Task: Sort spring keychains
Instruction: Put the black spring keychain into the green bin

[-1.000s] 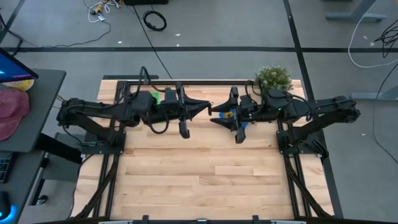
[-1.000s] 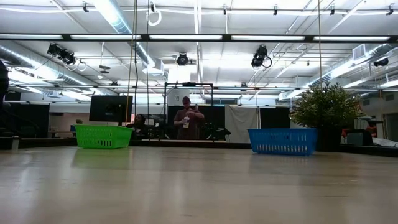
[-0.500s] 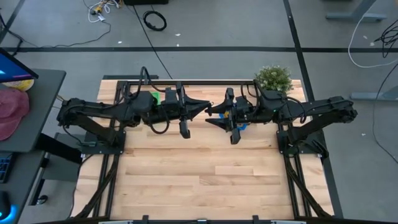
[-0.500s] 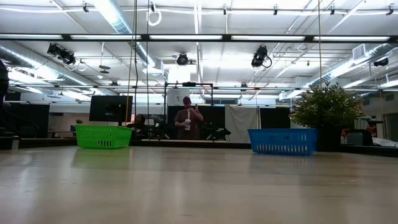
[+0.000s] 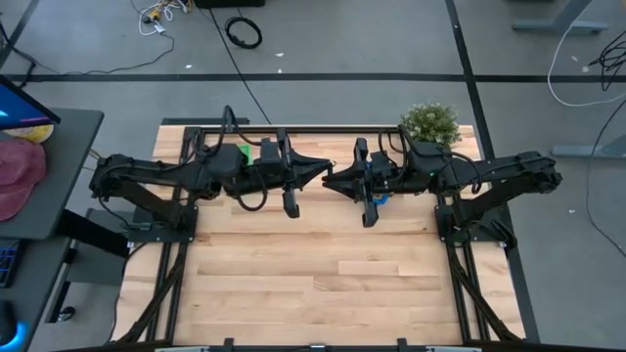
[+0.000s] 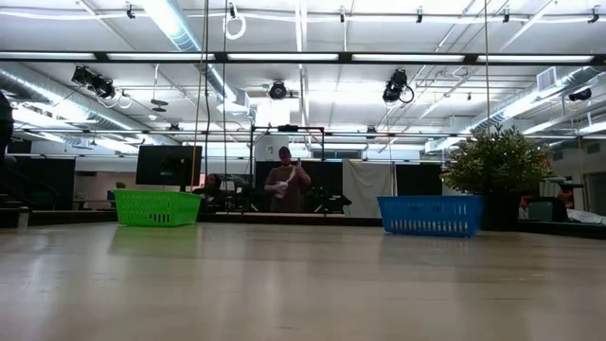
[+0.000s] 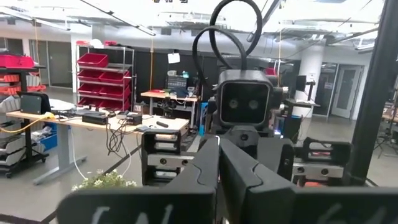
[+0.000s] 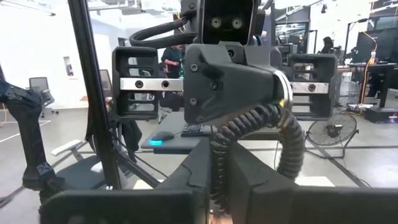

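Bare wooden table (image 5: 323, 274), green basket (image 6: 157, 207), blue basket (image 6: 430, 215); both end effectors closed, tip to tip

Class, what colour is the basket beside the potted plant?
Blue basket, clearest in the low view, next to the plant.
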You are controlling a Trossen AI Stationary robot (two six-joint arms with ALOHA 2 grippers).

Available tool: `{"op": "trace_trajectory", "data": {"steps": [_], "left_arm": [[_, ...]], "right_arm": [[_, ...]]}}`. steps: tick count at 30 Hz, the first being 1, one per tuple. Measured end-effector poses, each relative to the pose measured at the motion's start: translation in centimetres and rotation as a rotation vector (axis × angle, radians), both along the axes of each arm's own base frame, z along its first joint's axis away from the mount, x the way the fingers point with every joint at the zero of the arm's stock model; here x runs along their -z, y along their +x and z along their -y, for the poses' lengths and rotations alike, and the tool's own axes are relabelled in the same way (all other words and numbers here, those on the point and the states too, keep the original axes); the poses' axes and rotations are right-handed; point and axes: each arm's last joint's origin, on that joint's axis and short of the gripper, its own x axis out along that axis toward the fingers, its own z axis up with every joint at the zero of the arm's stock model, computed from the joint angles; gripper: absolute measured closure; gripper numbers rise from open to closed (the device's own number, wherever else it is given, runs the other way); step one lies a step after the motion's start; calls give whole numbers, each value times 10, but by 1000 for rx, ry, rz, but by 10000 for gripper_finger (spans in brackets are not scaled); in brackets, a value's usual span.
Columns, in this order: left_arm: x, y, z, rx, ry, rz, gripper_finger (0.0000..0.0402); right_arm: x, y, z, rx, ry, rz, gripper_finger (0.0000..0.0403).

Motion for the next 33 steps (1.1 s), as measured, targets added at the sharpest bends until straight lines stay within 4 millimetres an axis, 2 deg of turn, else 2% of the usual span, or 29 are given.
{"op": "trace_trajectory", "data": {"steps": [8,18,26,33], "left_arm": [[7,0,-2,-116,35,-82,366],[8,-1,1,-133,72,-118,269],[4,-21,-1,-221,104,-213,198],[-2,-43,-6,-312,110,-269,184]], "right_arm": [[-1,-1,0,-13,10,3,358],[-8,-16,1,-21,22,-6,362],[-15,-51,7,-1,38,-96,362],[-21,-105,16,75,105,-200,362]]}}
